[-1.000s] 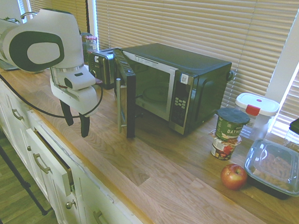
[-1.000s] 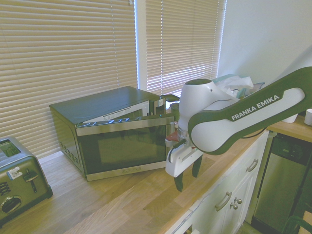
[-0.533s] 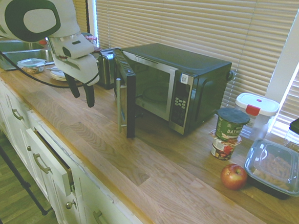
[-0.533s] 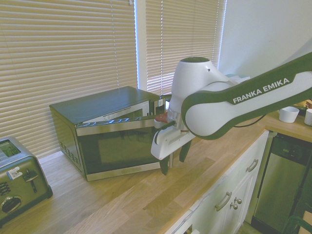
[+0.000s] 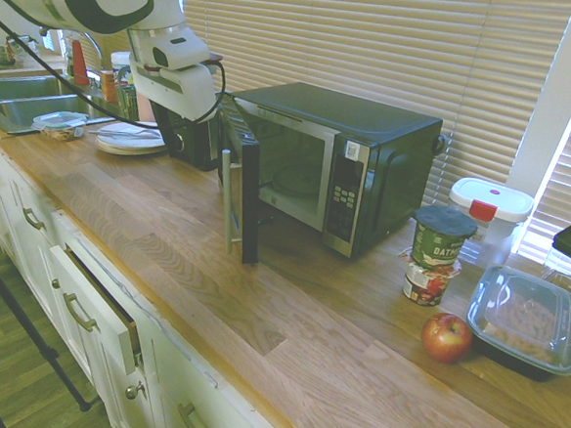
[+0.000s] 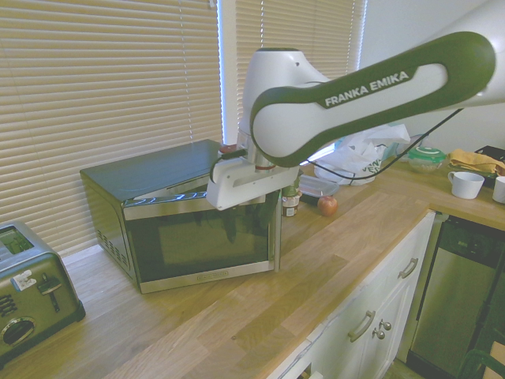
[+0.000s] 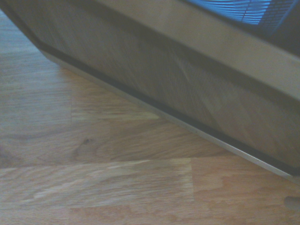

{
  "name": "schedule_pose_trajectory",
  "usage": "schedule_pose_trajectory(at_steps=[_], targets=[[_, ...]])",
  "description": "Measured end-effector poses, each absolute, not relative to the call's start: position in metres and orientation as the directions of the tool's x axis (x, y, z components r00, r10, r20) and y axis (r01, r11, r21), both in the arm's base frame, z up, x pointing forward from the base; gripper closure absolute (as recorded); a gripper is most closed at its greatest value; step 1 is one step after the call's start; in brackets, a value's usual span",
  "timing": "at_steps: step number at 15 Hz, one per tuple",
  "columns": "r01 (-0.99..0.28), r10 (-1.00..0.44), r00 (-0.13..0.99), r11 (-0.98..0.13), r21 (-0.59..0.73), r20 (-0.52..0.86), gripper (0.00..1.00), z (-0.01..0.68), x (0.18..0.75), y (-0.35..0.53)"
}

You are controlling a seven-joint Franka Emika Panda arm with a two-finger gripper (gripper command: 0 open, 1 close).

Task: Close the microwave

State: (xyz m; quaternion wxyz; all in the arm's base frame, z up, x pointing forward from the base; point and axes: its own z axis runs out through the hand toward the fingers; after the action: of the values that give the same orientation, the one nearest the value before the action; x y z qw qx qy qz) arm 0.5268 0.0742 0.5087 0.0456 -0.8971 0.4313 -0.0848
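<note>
The microwave [image 5: 338,164] stands on the wooden countertop [image 5: 212,287] against the window blinds, its door [image 5: 240,186] swung wide open so that the glass front with its vertical silver handle [image 5: 226,198] faces away from the oven cavity. In the second exterior view the open door [image 6: 201,237] is seen face on, covering the oven front. The gripper [image 5: 178,133] hangs high beside the outer face of the door, in front of the black-and-silver toaster [image 5: 195,129]; its fingers are lost against the dark toaster and behind the door, they are spread, but I cannot tell whether they touch the door. The wrist view is filled by the door's lower edge [image 7: 187,108] close above the wood. Further along the counter stand stacked cups [image 5: 438,254], an apple [image 5: 446,336] and a lidded food tray [image 5: 526,321].
</note>
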Motion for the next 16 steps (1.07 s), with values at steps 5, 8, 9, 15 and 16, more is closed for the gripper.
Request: schedule_pose_trajectory(at_steps=[5,8,9,15,16], targets=[[-0.82,-0.824,0.567,-0.566,-0.087,0.017,0.0,0.51,0.584,0.061],[-0.852,-0.851,0.523,-0.521,-0.045,-0.044,0.0,0.499,0.625,0.036],[-0.861,-0.859,0.508,-0.507,-0.04,-0.054,0.0,0.499,0.637,0.028],[-0.866,-0.866,0.498,-0.495,-0.07,-0.04,0.0,0.518,0.68,0.018],[-0.866,-0.865,0.499,-0.496,-0.062,-0.044,0.0,0.514,0.688,0.019]])
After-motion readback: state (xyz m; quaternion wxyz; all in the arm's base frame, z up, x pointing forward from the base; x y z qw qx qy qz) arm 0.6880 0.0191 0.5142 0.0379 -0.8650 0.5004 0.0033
